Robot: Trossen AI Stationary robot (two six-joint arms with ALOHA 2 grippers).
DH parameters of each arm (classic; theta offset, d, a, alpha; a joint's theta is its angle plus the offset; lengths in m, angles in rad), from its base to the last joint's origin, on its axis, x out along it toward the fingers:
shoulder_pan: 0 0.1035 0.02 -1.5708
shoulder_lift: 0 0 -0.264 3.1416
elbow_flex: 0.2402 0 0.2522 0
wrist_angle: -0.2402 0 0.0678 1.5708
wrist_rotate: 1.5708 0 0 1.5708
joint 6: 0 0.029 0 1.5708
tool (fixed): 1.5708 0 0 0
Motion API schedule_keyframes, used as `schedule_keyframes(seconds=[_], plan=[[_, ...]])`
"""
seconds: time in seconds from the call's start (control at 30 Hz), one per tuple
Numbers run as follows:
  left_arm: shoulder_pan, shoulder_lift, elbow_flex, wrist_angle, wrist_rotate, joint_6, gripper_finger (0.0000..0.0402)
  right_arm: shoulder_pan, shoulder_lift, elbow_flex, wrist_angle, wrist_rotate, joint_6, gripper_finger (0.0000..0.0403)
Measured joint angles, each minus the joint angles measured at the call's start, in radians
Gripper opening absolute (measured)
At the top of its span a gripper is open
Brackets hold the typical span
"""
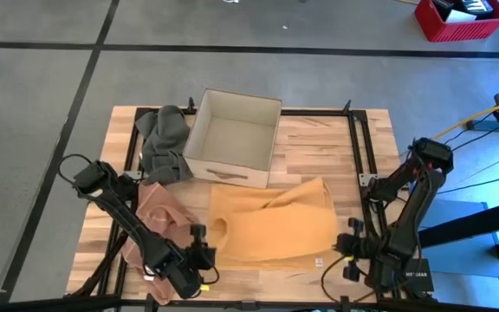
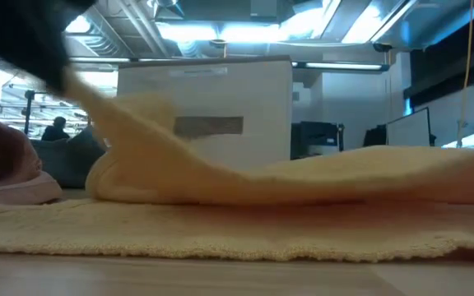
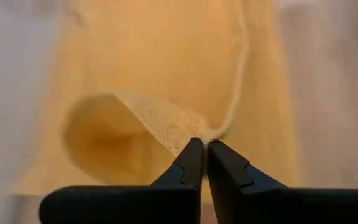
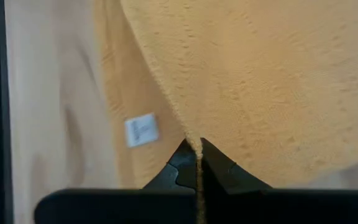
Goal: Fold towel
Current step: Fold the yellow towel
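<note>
A yellow towel (image 1: 275,225) lies on the wooden table (image 1: 319,143), partly doubled over itself near the front edge. My left gripper (image 1: 209,250) is shut on its near left corner, where the cloth curls up into a loop (image 3: 114,127). My right gripper (image 1: 343,243) is shut on the upper layer's edge at the towel's near right side. In the low view the towel (image 2: 245,205) spreads flat, and a fold rises at the left toward a dark gripper (image 2: 23,41). My left gripper pinches the towel's corner (image 3: 205,133) between its two fingertips, slanting down from the table's near left. The cloth is raised off the lower layer there and curls over in a slack loop. My right gripper pinches the edge of the upper layer (image 4: 191,138) between its two fingers, slanting down from the table's near right. That layer lies over the lower one, which carries a white label (image 4: 142,130).
A white open box (image 1: 232,134) stands just behind the towel. A grey cloth (image 1: 165,143) lies at the far left and a pink cloth (image 1: 158,217) at the near left, under my left arm. A black frame (image 1: 358,139) borders the table.
</note>
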Motion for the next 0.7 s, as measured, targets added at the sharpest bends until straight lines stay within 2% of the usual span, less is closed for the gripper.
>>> schedule_keyframes(seconds=[0.23,0.4,0.57,0.7], plan=[[-0.011,0.007,0.000,-0.058,0.153,-0.096,0.0004,0.000,0.097,0.000,0.126,-0.139,-0.001,0.0003],[-0.004,0.031,-0.001,-0.026,0.244,-0.116,0.0004,0.000,0.162,-0.001,0.186,-0.257,0.000,0.0003],[0.003,0.038,0.000,0.043,0.293,-0.103,0.0004,-0.009,0.182,0.000,0.238,-0.264,-0.002,0.0003],[0.011,0.035,0.000,0.050,0.370,-0.161,0.0004,-0.008,0.191,-0.001,0.251,-0.284,0.003,0.0003]])
